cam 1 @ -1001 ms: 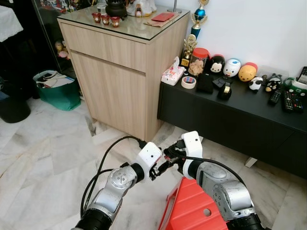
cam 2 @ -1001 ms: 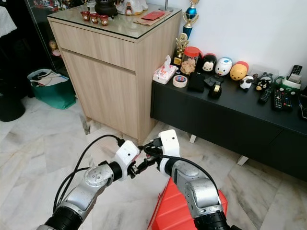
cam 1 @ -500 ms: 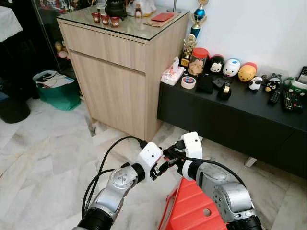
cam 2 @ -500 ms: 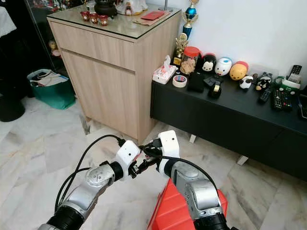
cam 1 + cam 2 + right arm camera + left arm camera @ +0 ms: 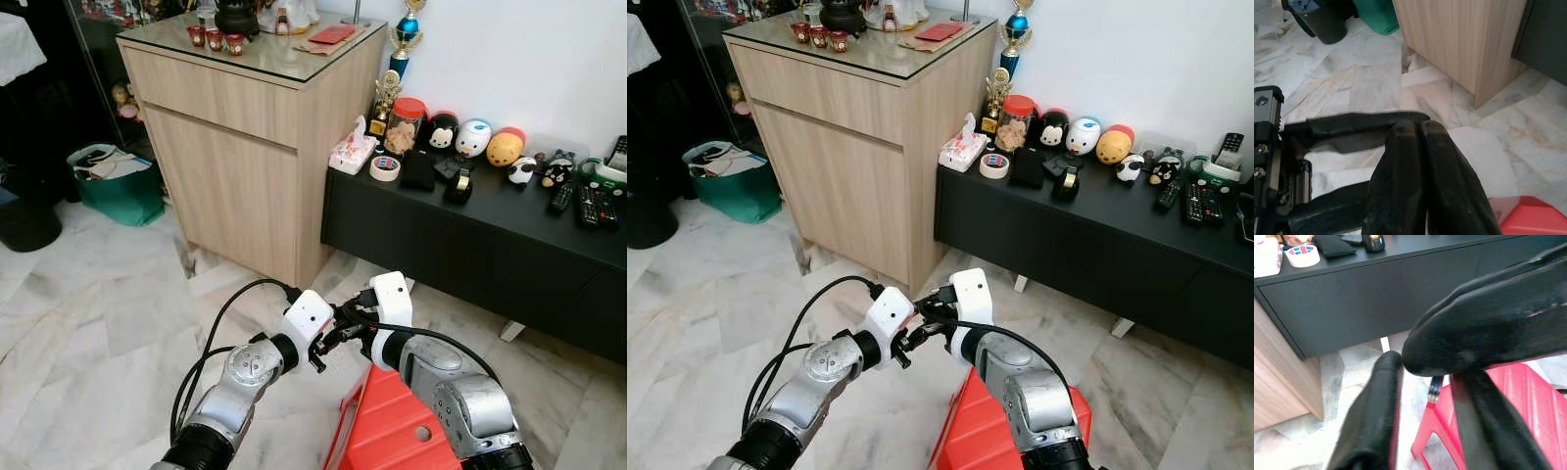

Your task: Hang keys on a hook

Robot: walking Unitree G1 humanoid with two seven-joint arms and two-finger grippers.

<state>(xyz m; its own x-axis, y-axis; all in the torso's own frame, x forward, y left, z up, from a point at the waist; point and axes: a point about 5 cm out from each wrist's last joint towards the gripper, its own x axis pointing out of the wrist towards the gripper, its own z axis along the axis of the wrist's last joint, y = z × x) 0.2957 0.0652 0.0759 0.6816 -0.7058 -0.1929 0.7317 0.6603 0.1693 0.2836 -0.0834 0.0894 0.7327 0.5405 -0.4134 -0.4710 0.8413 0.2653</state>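
Both grippers meet low in front of me, above the marble floor. My right gripper (image 5: 345, 315) is shut, its two fingers (image 5: 1418, 166) pressed together. A small dark metal ring (image 5: 1435, 388), which looks like part of the keys, hangs under its fingertips; the rest of the keys is hidden. My left gripper (image 5: 336, 336) is open, with one finger (image 5: 1374, 416) on each side of the right gripper's fingertips and the ring between them.
A red plastic stool (image 5: 392, 423) stands right under my right arm. Ahead is a wooden cabinet (image 5: 245, 127), and beside it a low black sideboard (image 5: 470, 240) carries toys and remotes. A green bag (image 5: 118, 186) sits on the floor at far left.
My left gripper has stayed around the right gripper's fingertips. The right arm has hardly moved.
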